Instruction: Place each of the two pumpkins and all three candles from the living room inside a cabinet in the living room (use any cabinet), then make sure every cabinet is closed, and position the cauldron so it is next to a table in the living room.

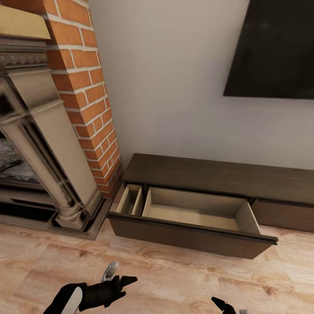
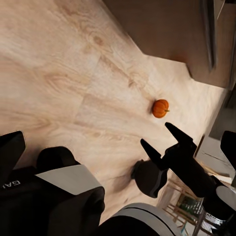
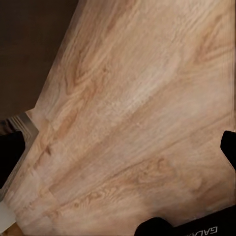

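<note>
Cabinet (image 1: 205,174) drawer (image 1: 192,235) open and empty; both grippers' jaws spread, holding nothing. Pumpkin (image 2: 160,108) on floor (image 2: 64,73) may roll if nudged.

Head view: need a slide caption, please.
Cabinet with one drawer pulled open beside the brick fireplace.

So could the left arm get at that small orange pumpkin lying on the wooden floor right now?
Probably not. The small orange pumpkin lies alone on bare wooden floor, nothing around it, and the left gripper holds nothing, but the pumpkin is too far off, out beyond the right gripper.
</note>
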Robot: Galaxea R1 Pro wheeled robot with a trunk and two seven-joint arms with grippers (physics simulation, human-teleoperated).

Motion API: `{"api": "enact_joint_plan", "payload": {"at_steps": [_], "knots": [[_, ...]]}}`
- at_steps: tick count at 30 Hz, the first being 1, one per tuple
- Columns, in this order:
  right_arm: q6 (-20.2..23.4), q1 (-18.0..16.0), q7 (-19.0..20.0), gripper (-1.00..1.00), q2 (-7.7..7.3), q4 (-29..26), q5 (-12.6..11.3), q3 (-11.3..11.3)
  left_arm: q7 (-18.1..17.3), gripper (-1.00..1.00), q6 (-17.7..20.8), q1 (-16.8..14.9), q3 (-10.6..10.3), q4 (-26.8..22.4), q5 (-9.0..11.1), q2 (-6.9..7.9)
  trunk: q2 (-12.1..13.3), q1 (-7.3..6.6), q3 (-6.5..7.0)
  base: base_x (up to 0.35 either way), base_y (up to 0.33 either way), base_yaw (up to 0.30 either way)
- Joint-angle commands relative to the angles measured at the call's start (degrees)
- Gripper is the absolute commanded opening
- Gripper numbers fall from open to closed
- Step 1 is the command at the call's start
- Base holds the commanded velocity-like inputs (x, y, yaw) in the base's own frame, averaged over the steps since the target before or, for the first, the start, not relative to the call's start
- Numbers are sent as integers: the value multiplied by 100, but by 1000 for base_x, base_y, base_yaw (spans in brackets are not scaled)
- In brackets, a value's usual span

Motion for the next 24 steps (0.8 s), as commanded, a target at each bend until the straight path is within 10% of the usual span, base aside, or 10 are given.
{"api": "enact_joint_plan", "payload": {"at_steps": [1, 24], "knots": [[8, 0, 7, 100, -2, -2, -38, -4, -16, 100, 29, -4, 10, 1, -2, -2, -2, -4, 2, -316, -21, 227], [-36, 0, 8, 100, 24, -9, -24, -3, -19, 100, 21, -4, 24, 186, -3, 7, -2, -4, 120, -269, -48, 248]]}}
